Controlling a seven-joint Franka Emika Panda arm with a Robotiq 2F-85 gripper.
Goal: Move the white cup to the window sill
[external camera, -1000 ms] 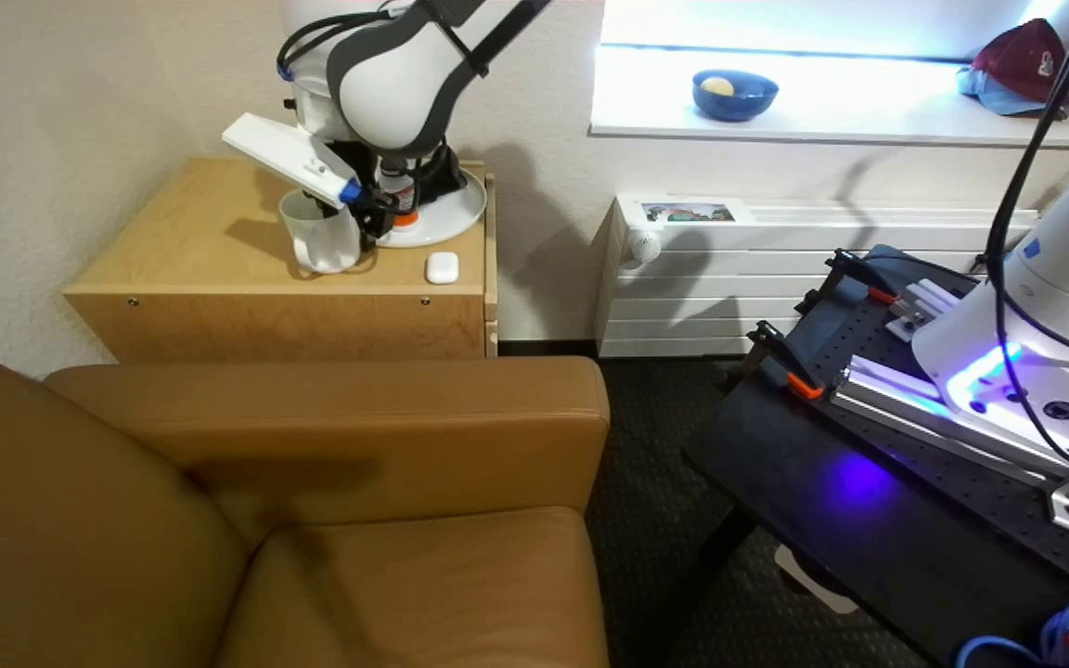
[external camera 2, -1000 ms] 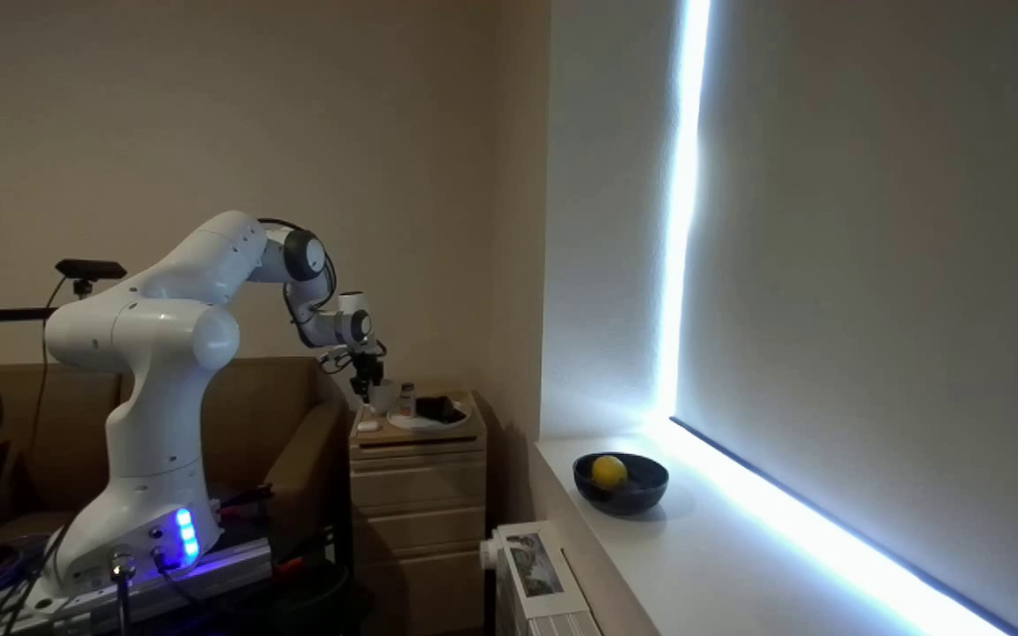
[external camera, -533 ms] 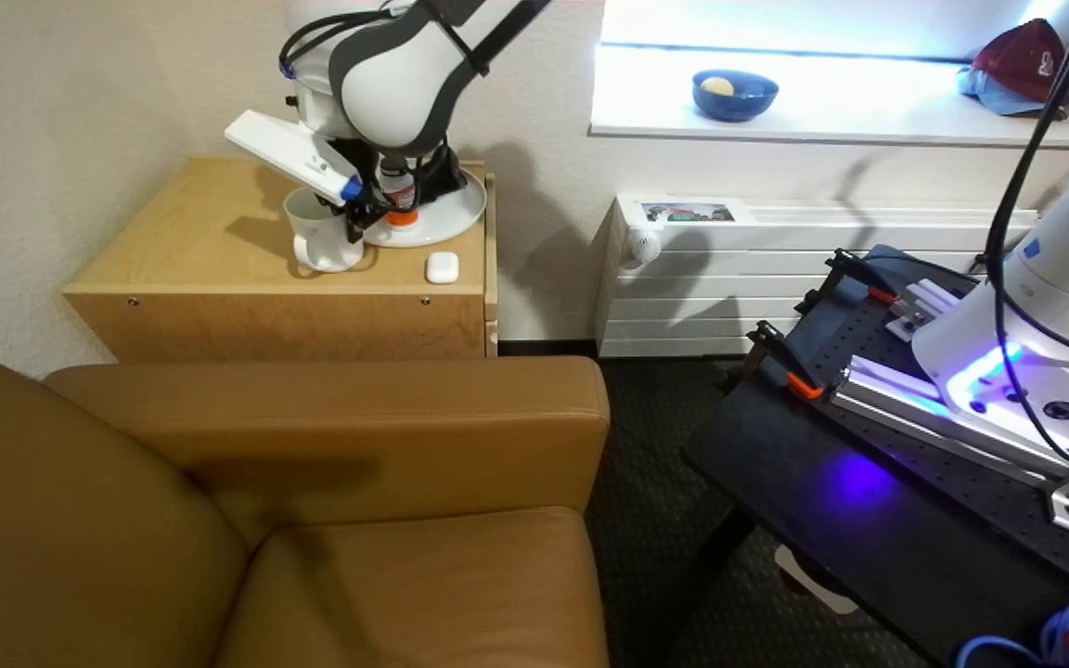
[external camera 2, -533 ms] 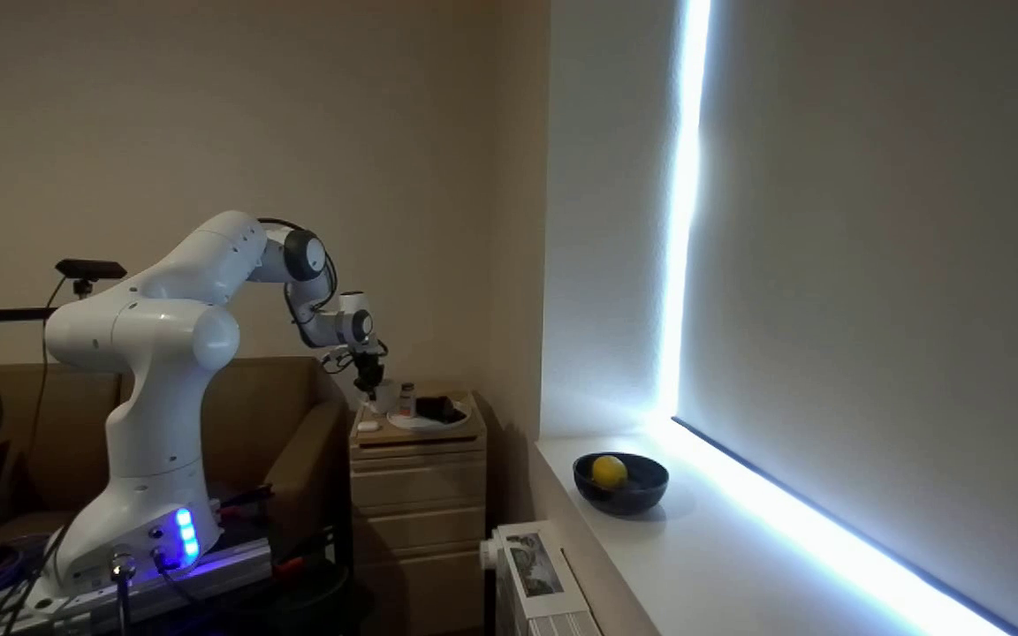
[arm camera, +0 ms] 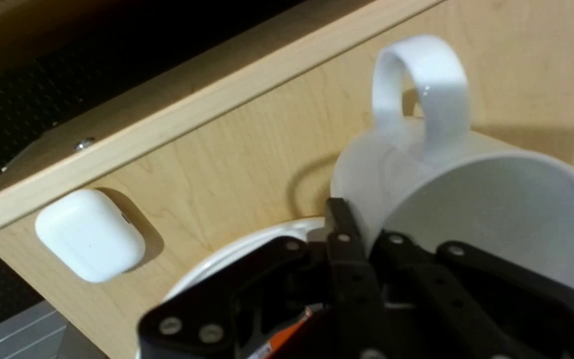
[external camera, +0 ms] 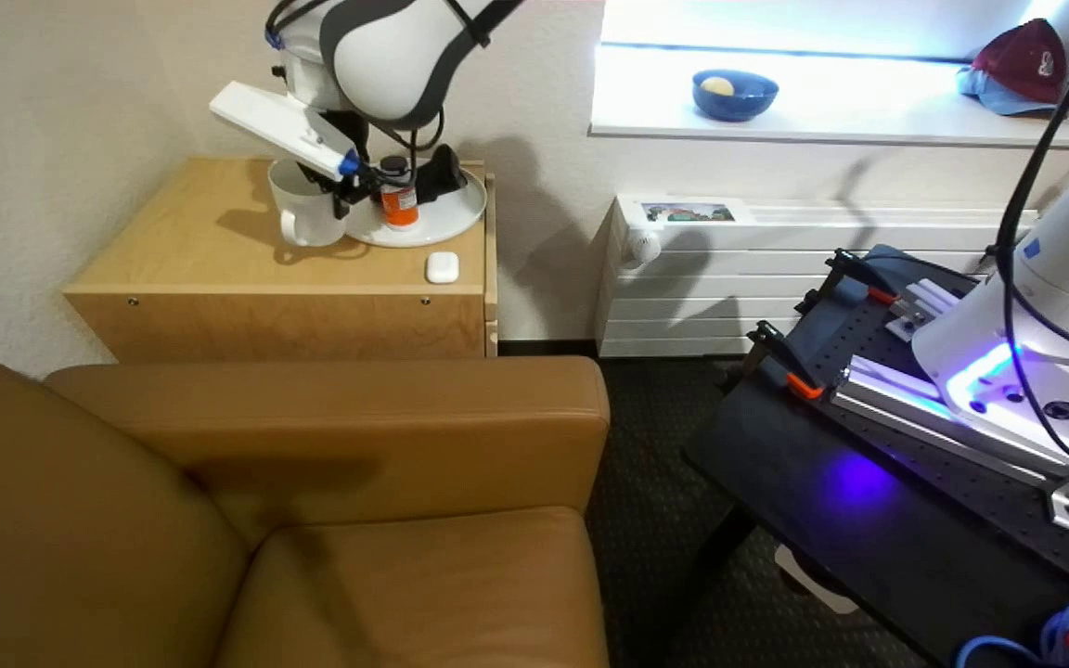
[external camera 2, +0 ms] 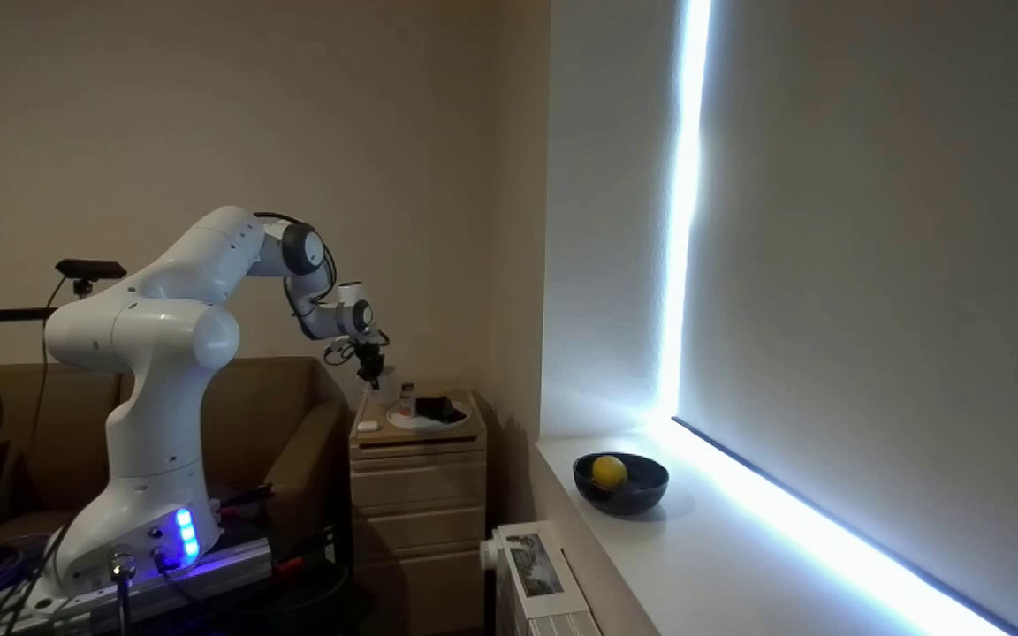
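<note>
The white cup point(external camera: 291, 199) hangs just above the wooden cabinet top, its mouth tilted toward the camera in the wrist view. My gripper point(arm camera: 361, 232) is shut on the wall of the cup point(arm camera: 381, 164). One finger point(arm camera: 341, 219) lies outside the wall; the other reaches inside the rim, its tip hidden. The handle sticks out on the side away from the gripper. Across the room, the window sill point(external camera: 831, 107) is a long bright ledge, nearer the camera in an exterior view, where the sill point(external camera 2: 703, 574) runs below the blind.
Close beside the cup are a white plate point(external camera: 449, 227) with an orange-labelled bottle point(external camera: 399, 202) and a dark object point(external camera: 440, 176), plus a small white case point(external camera: 443, 268). The sill carries a blue bowl point(external camera: 735, 100) and a cap point(external camera: 1022, 70). A radiator point(external camera: 711, 278) stands below.
The gripper has closed on the cup's wall. Cup and gripper have then risen a little off the cabinet top, and the cup has moved slightly left in an exterior view.
</note>
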